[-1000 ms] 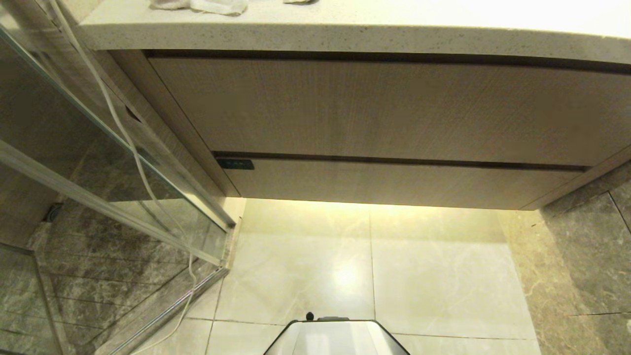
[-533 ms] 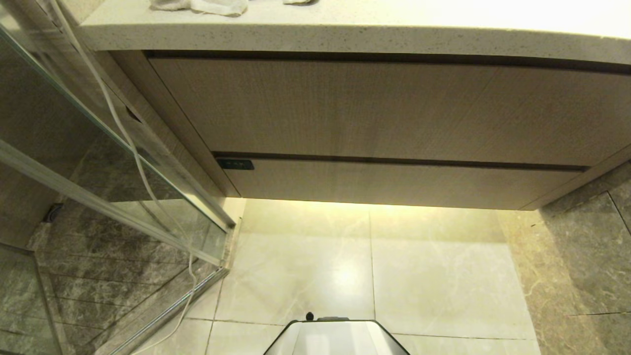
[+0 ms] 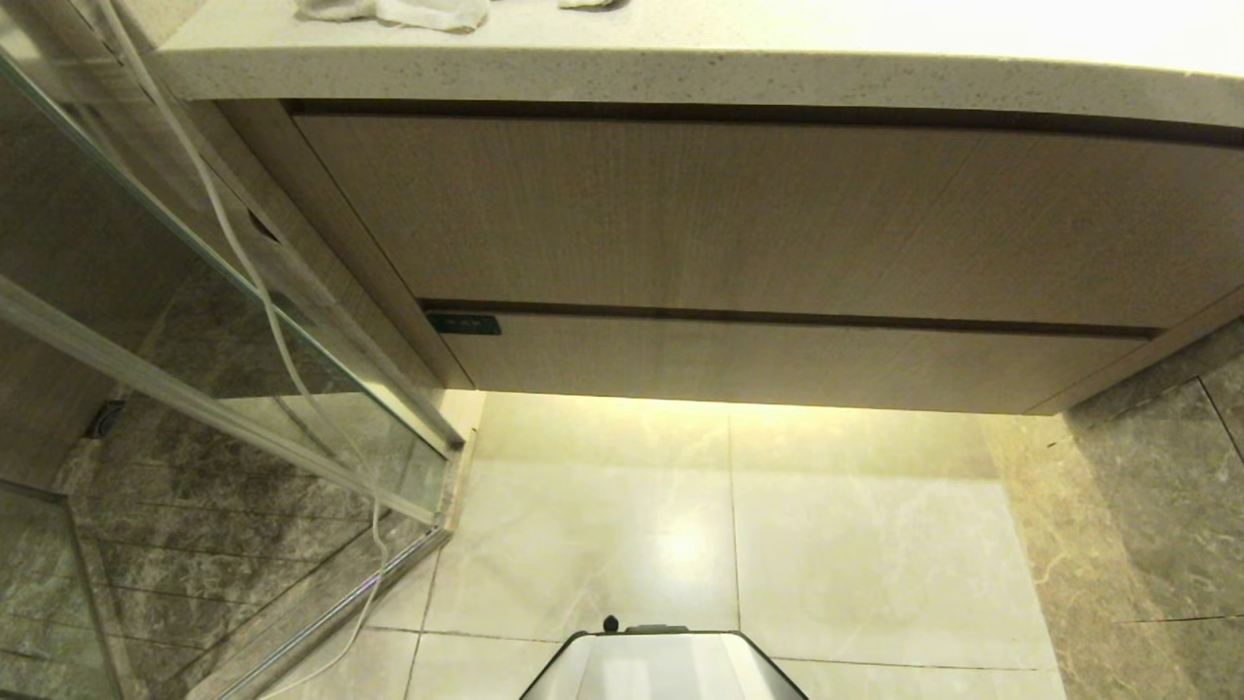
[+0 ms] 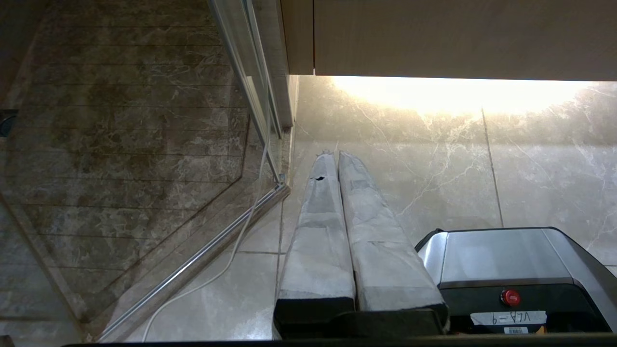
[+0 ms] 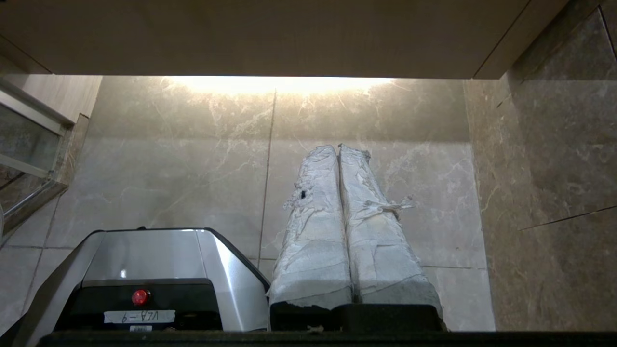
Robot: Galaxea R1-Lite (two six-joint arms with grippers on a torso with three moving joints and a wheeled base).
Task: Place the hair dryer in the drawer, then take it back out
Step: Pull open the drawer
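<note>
The drawer (image 3: 777, 360) is the shallow light-wood front at the bottom of the vanity, with a small dark label (image 3: 465, 324) at its left end; it is closed. The hair dryer is out of view. Neither arm shows in the head view. In the left wrist view my left gripper (image 4: 333, 153) hangs over the floor tiles next to my base, its padded fingers pressed together and holding nothing. My right gripper (image 5: 336, 147) hangs the same way on the other side of the base, shut and empty.
A taller wood panel (image 3: 729, 209) sits above the drawer under a speckled stone countertop (image 3: 680, 68) with a white cloth (image 3: 408, 12) on it. A glass shower door (image 3: 194, 321) and a thin white cable (image 3: 262, 292) stand at the left. My base (image 3: 661, 666) is on the pale floor tiles.
</note>
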